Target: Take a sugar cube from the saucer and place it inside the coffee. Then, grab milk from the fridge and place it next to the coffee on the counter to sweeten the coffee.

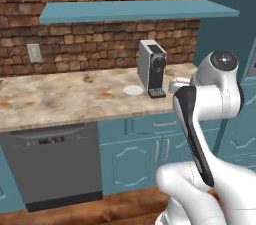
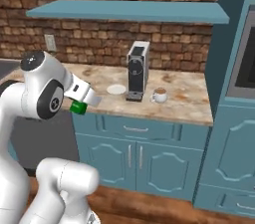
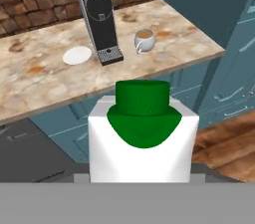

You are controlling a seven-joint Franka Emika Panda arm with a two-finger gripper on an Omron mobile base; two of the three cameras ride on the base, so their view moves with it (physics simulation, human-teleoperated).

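I am carrying the milk [image 3: 143,136] clamped in my gripper [image 2: 79,102], well short of the counter [image 3: 45,76] ahead; to do this step well I am aiming, by my judgement, to keep the carton upright and clear the counter's front edge. Ahead of my jaws, from left to right, are lying the saucer [image 3: 77,55], bare as far as I can tell, then the coffee machine [image 3: 98,13], then the coffee [image 3: 144,40], beside which the carton belongs. The milk is showing white walls under a green top and cap.
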